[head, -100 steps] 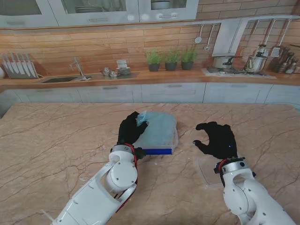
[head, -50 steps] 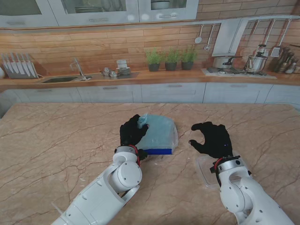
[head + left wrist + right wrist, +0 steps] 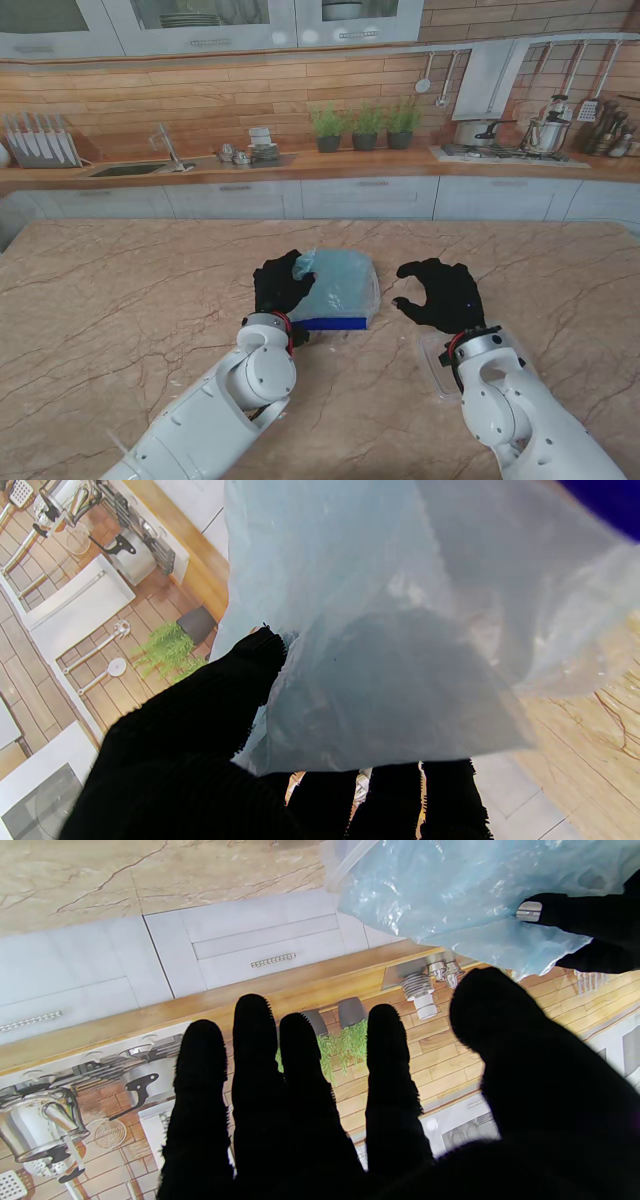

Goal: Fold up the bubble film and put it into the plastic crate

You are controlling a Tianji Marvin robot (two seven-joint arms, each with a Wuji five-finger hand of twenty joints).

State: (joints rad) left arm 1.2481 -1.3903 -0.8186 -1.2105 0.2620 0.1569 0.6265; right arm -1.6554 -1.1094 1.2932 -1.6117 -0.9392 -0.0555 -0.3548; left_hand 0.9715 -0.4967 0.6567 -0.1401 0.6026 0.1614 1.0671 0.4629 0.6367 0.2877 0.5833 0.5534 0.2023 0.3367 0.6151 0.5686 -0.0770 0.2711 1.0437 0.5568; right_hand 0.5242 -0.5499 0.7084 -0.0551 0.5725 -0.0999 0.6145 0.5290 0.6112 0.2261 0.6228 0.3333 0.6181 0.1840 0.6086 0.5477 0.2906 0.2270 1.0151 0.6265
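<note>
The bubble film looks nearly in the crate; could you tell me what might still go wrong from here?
1. The left hand pinches only one corner of the bubble film, so the fold may spring open.
2. The film bulges over the plastic crate and could slide out once released.
3. The right hand is open beside the crate, not pressing the film down.

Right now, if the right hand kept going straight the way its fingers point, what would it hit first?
Probably nothing: the right hand is open, its fingers pointing past the bubble film and crate on its left. Depth is unclear, but the table beyond looks free.
</note>
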